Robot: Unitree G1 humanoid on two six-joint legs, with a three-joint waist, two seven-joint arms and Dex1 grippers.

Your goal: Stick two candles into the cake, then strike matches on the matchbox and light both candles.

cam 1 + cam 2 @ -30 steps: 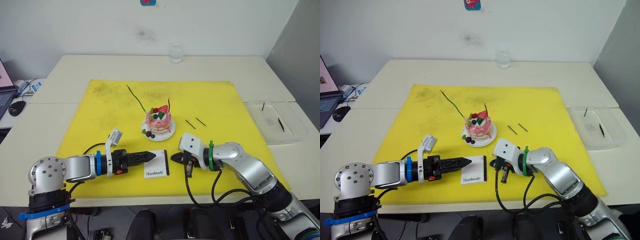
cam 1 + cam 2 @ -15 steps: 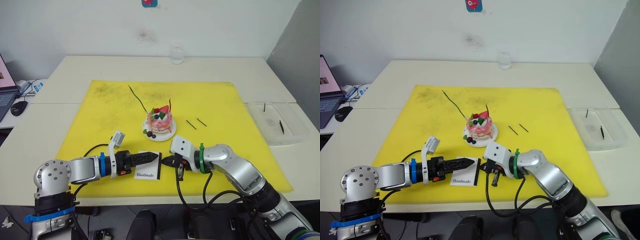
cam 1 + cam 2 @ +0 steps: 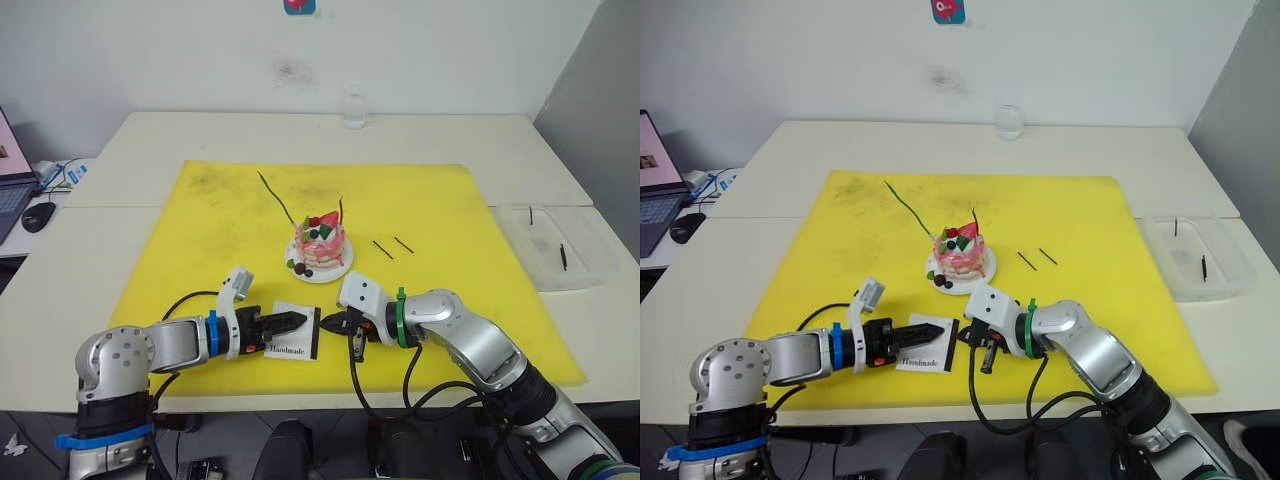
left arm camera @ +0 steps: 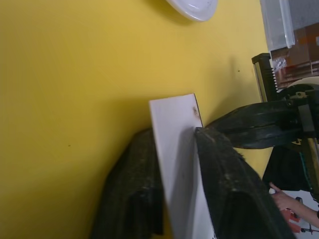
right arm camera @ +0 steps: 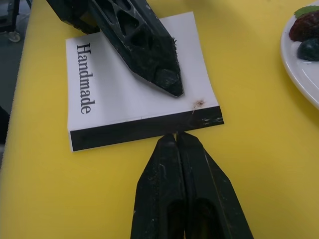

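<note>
Clear glass [image 3: 351,106] way at the far edge of the worktop [image 3: 450,135], plastic tray [image 3: 556,245] off to the right, two matches [image 3: 391,245] loose right of the cake [image 3: 319,246]. Left end effector [image 3: 298,319] clamped on the matchbox [image 3: 293,331], near side of the yellow mat [image 3: 200,240]. Right end effector [image 5: 175,136] pinched together, tips touching the box's black strip. Since a moment ago, left gripper has come down slightly and closed on the box.

Silver metal arms w/ black cables. Left arm [image 3: 150,345] has blue wrist band, right arm [image 3: 465,335] green. Black ribbed fingers, white wrist cam housings.
</note>
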